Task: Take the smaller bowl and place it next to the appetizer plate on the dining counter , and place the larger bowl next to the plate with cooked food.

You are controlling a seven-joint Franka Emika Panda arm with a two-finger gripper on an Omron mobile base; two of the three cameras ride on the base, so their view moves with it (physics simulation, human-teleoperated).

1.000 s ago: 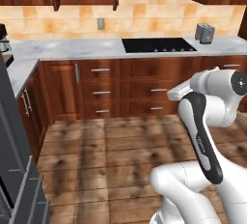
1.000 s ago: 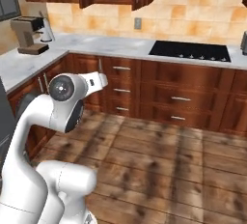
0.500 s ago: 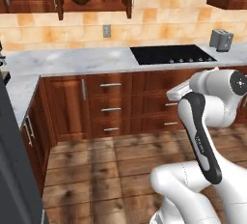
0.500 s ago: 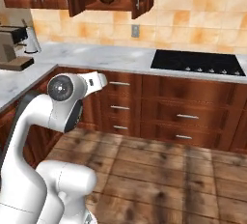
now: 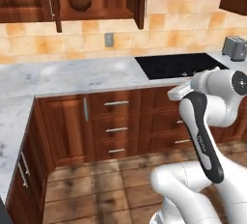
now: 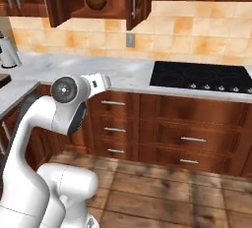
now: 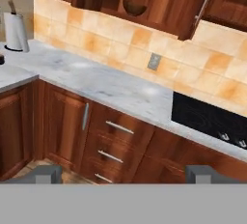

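The smaller bowl [image 5: 79, 4], dark brown and plain, sits on a shelf inside an open upper cabinet [image 5: 96, 13] above the wall counter; it appears too in the right base view [image 6: 96, 3] and near the top of the hand view [image 7: 134, 8]. My gripper [image 7: 125, 175] is open, its two fingertips [image 7: 46, 174] far apart with nothing between them, well below and short of the bowl. The arm is folded close over the base. The larger bowl, both plates and the dining counter are out of view.
A marble wall counter [image 5: 72, 76] runs under the cabinets, with a black cooktop [image 5: 176, 65] and a toaster [image 5: 235, 48] to the right. A paper towel roll [image 7: 16, 31] stands at the left. Open cabinet doors [image 6: 132, 3] jut out beside the bowl. Drawers [image 7: 113, 143] line the front.
The whole scene has shifted and grown: the base has driven closer to the wall counter, bringing the open cabinet and bowl nearer. The arm's pose looks unchanged.
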